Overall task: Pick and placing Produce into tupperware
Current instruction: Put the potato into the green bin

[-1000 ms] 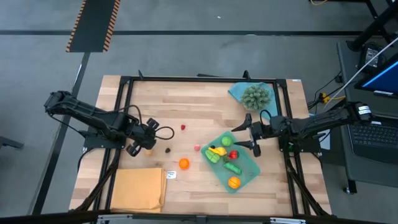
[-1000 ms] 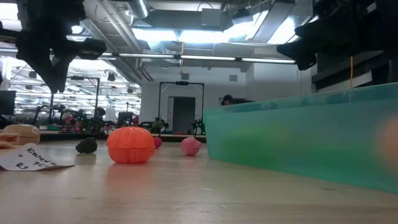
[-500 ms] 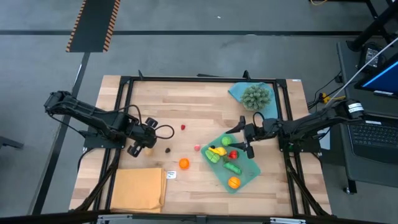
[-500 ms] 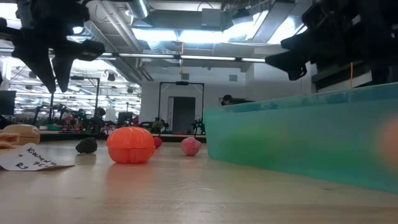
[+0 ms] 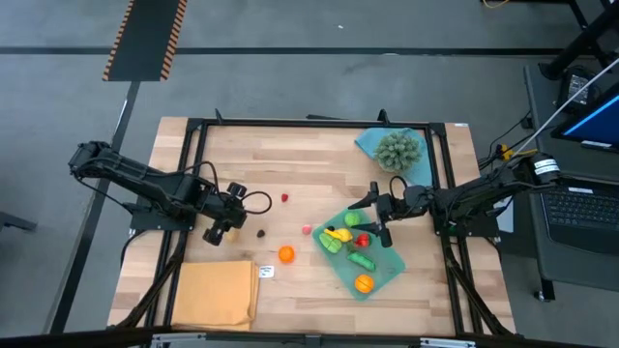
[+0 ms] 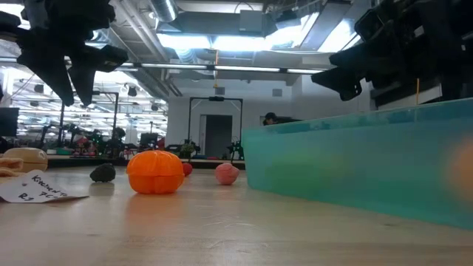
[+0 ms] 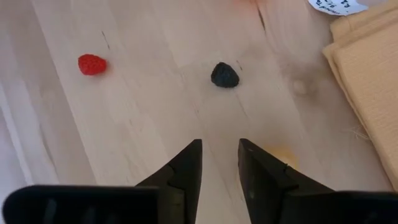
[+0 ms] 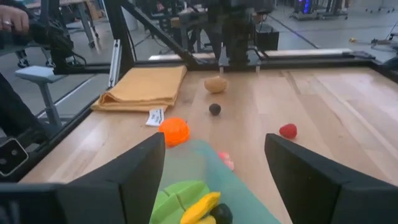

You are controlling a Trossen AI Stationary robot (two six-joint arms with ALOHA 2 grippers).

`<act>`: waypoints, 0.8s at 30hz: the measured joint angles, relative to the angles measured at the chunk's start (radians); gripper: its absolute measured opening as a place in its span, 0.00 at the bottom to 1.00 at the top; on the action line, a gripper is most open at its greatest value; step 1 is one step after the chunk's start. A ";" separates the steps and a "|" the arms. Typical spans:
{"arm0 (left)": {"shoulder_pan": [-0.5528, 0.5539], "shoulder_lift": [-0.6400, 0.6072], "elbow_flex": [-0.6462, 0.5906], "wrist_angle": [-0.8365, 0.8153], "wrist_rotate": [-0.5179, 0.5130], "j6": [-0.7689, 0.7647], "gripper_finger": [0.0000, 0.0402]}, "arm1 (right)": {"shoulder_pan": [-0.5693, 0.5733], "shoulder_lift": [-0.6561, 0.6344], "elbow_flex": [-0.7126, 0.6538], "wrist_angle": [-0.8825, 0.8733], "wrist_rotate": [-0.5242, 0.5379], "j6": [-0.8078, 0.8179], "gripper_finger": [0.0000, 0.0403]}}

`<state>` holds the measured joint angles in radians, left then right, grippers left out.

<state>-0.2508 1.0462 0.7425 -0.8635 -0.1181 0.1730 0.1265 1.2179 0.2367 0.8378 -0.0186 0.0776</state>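
Observation:
The teal tupperware [image 5: 385, 259] sits on the table's right half and holds several toy pieces, among them a yellow one [image 5: 337, 235], green ones and an orange one [image 5: 363, 283]. Loose produce lies on the wood: an orange piece [image 5: 286, 253], a pink one [image 5: 307, 230], a dark one [image 7: 224, 74], a red berry [image 7: 92, 64] and a tan piece [image 8: 215, 83]. My left gripper [image 7: 219, 144] hovers open beside the tan piece, the dark piece ahead of it. My right gripper [image 8: 216, 140] hangs wide open over the container's far right edge.
A folded orange-yellow cloth [image 5: 218, 293] lies at the near left corner with a small paper tag [image 5: 267, 272] beside it. A spiky grey-green ball [image 5: 398, 150] rests on a blue cloth [image 5: 370, 143] at the far right. Black frame rails border the table.
My right gripper has moved toward the table's left, still at the container's far right edge, staying open. The produce and the container have stayed where they were.

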 joint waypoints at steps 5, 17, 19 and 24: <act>0.000 0.000 0.000 -0.022 0.000 0.044 0.27 | 0.000 0.000 0.000 0.010 0.000 0.001 0.69; 0.000 0.000 0.000 -0.066 0.000 0.126 0.47 | 0.001 0.000 0.000 0.009 -0.001 0.076 0.69; 0.000 0.000 0.000 -0.072 0.000 0.136 0.54 | 0.001 0.000 0.000 0.009 -0.001 0.075 0.69; 0.000 0.000 0.000 -0.073 0.000 0.195 0.70 | 0.001 0.000 0.000 0.009 -0.001 0.075 0.69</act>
<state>-0.2512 1.0462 0.7425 -0.9369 -0.1181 0.3679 0.1276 1.2175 0.2367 0.8467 -0.0196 0.1524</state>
